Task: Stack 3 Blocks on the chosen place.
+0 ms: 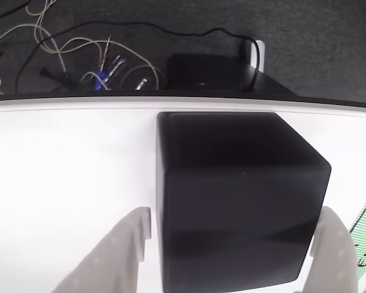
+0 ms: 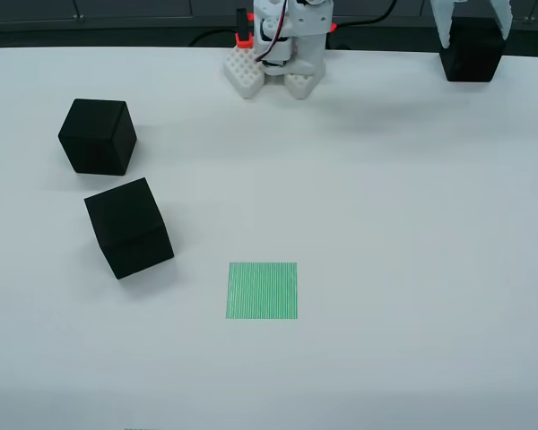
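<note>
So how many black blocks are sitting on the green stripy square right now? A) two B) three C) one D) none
D: the green stripy square is bare; two blocks sit on the white table off to its left in the overhead view, and the third block is between the fingers of the hand.

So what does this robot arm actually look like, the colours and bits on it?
The arm's base is white plastic, with a small red-orange part and thin red and black wires running down it. Beside it sits a white studded block. The gripper has two pale, off-white fingers with ridged edges and no markings.
</note>
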`<control>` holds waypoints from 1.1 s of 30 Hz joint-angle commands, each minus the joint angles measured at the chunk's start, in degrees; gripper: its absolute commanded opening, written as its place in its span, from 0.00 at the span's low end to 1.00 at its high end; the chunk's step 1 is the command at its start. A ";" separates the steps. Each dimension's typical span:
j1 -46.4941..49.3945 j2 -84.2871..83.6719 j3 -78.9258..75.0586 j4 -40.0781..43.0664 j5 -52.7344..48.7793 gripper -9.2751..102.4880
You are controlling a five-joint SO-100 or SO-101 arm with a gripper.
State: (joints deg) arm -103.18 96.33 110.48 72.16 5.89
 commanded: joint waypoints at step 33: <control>77.43 5.89 -14.68 5.71 -1.58 0.28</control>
State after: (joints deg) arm -33.05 101.34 99.05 77.43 4.83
